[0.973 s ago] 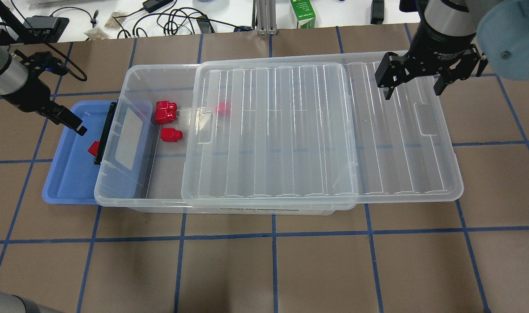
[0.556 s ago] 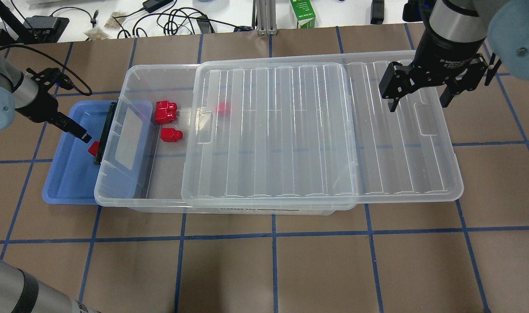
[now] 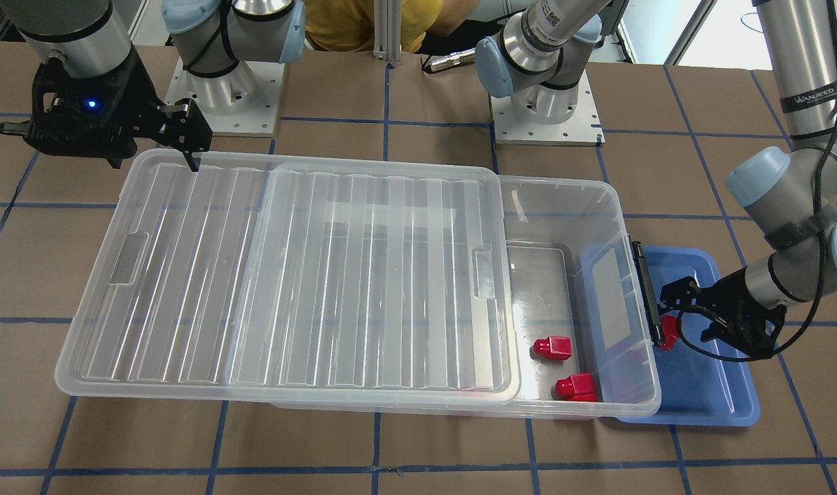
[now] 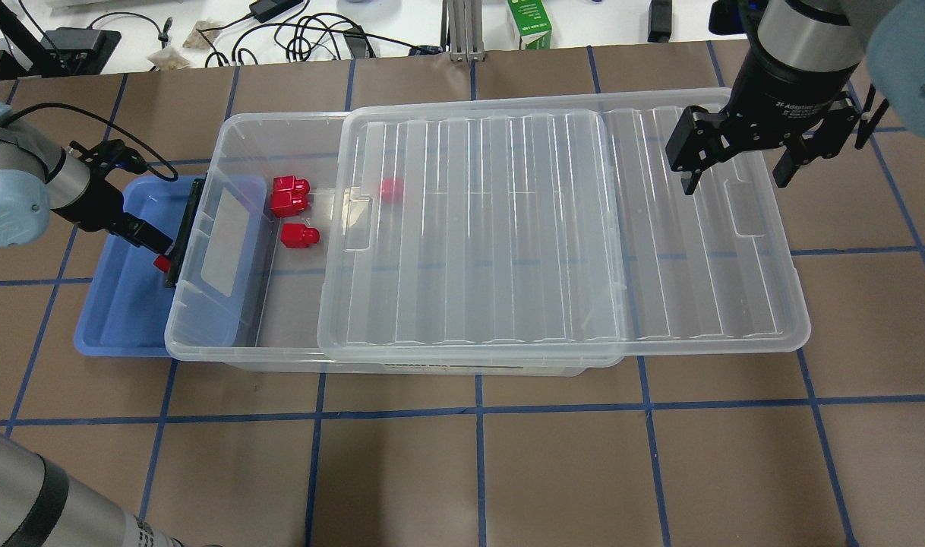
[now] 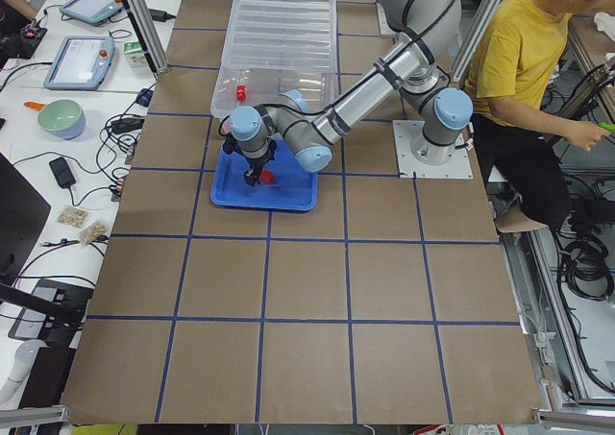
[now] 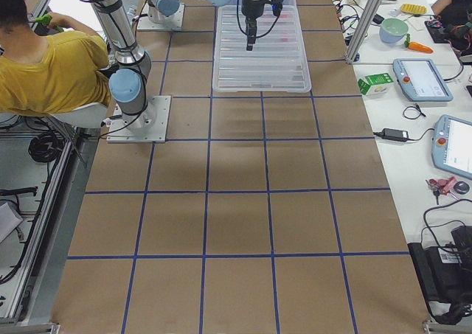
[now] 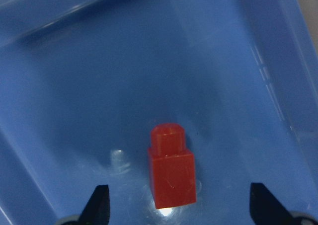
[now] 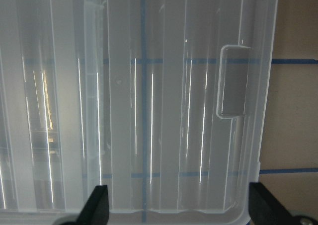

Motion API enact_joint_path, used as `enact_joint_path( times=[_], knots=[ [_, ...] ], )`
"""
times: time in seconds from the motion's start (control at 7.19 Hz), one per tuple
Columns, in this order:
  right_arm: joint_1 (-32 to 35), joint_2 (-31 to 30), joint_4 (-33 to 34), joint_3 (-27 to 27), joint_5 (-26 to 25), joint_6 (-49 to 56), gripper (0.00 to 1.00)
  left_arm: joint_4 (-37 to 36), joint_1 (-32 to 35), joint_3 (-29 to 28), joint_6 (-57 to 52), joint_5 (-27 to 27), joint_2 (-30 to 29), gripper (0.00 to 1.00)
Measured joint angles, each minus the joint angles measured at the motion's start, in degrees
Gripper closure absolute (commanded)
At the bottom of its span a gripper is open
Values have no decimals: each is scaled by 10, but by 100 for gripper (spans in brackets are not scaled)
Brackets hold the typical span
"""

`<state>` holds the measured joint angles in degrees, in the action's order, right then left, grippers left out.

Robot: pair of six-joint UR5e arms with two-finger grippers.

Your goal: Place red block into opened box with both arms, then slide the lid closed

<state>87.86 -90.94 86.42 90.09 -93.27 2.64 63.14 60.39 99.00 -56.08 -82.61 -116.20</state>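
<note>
the red block is mostly hidden overhead — behind the left end effector and a black clasp; one red piece blurs under the lid.

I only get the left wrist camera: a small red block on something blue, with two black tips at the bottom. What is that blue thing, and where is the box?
Observer: The blue thing is a flat blue tray; the clasp end of the clear box overlaps one side of it.
Visitor: Is my red block the only one?
Observer: No. Besides your red block, another red piece lies in the box's uncovered end, with more near it.
Visitor: And the lid?
Observer: The lid covers most of the box and overhangs its far end; the right gripper is open above that overhang.
</note>
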Motion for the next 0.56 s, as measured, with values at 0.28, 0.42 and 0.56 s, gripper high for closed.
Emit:
enact_joint_path(
  times=[0.28,0.42,0.56],
  knots=[
    [0,0,3,0,-2,0,0,-8,1,6,16,-1,-12,18],
    [1,0,5,0,-3,0,0,-9,1,7,25,-1,-18,49],
    [1,0,6,1,-3,0,0,-10,1,7,36,-1,-22,78]
  ],
)
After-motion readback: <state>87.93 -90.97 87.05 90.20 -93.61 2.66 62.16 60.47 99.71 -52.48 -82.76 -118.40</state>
